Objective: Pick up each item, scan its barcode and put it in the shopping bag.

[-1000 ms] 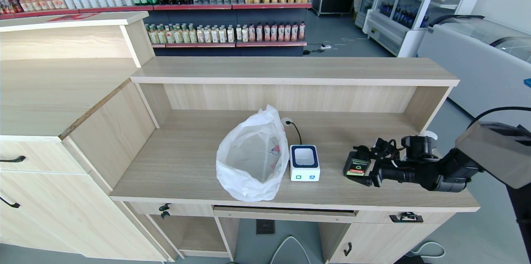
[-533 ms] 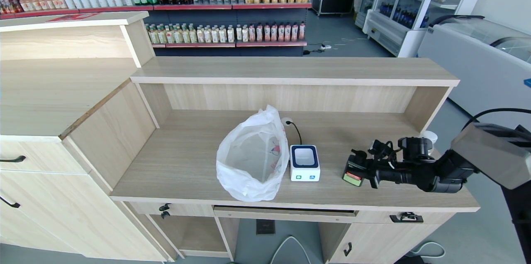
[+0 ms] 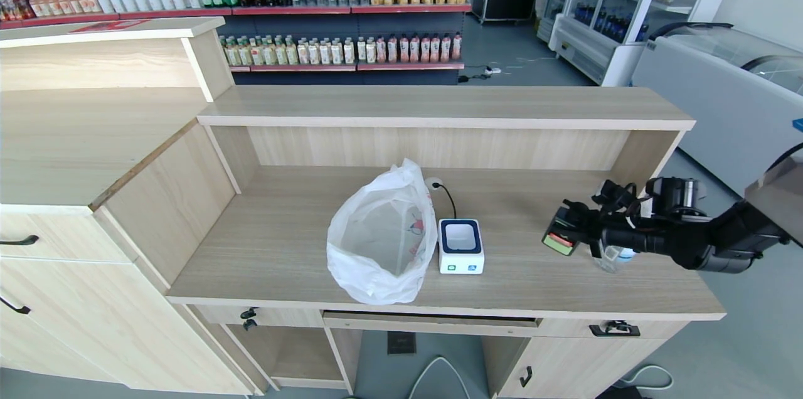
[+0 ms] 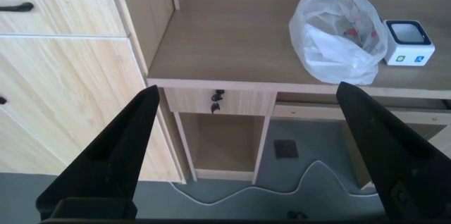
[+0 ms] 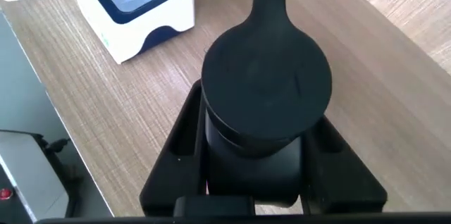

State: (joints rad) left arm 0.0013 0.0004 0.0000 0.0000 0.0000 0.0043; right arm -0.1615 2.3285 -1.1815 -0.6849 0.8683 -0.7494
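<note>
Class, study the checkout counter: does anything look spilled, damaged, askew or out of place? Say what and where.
Nothing stands out. The shopping bag stands open on the counter beside the scanner, which sits flat. The right gripper holds a dark item over the counter's right side. No spill or damage shows.

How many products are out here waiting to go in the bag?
2: a dark container in the right gripper, and a clear bottle on the counter, partly hidden by that arm. Others may be hidden.
</note>
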